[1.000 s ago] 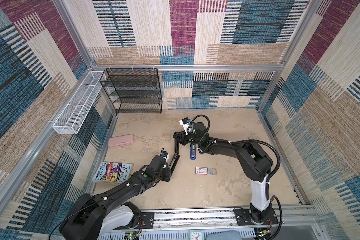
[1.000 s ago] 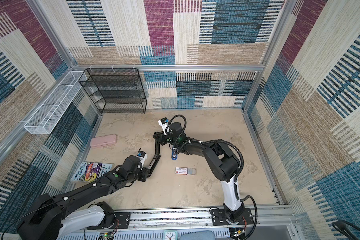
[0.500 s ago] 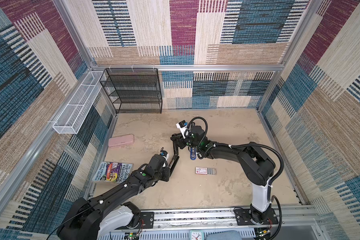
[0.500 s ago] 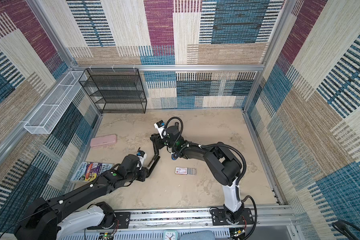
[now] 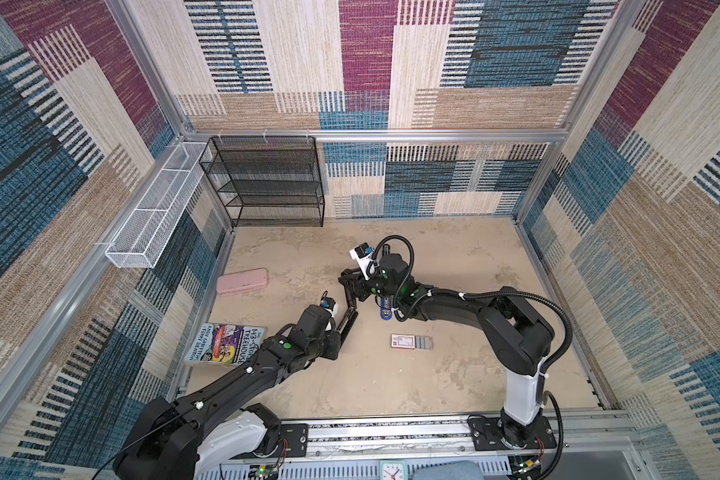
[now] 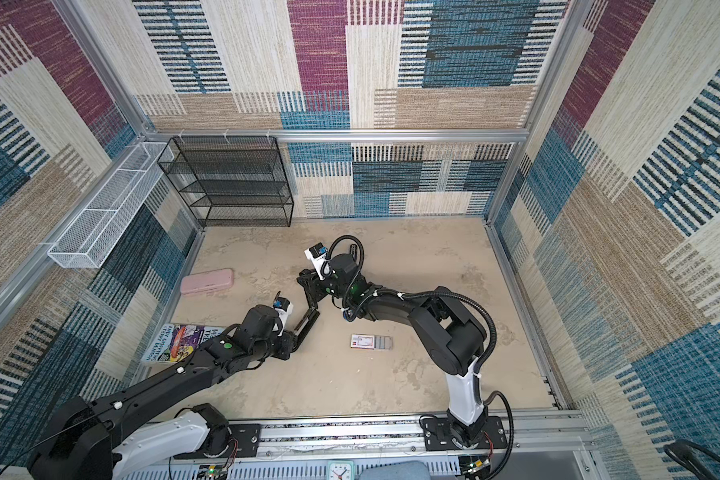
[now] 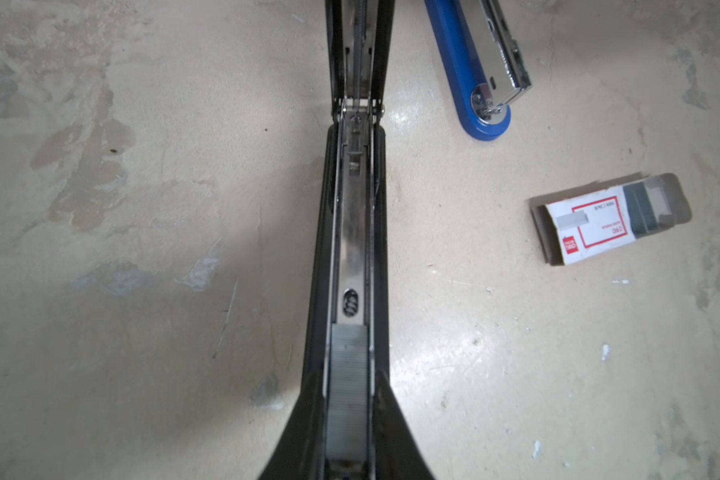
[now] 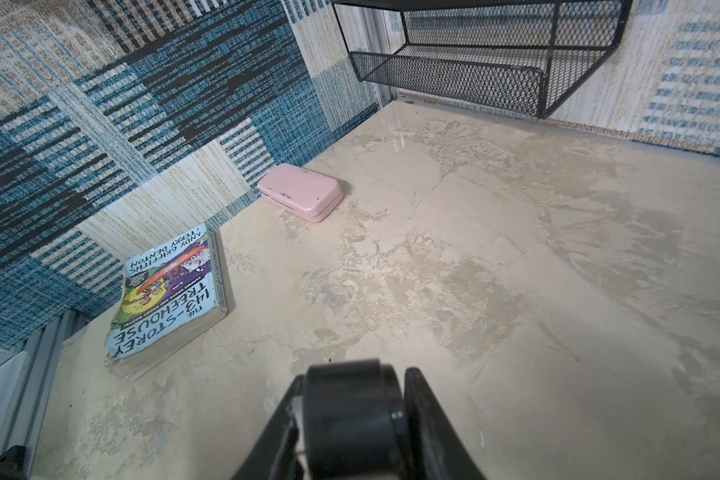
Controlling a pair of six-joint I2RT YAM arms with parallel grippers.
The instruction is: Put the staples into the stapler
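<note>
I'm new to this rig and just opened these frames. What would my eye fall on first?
The open black stapler held mid-table between the left gripper and right gripper stands out; the left wrist view shows a grey strip of staples already in its channel. Beside it lie a blue stapler and a white red-labelled staple box with its grey tray slid out.

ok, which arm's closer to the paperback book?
Left. The left arm runs right beside the book, the left gripper just past it holding the black stapler. The right gripper is further off, on the stapler's raised lid.
</note>
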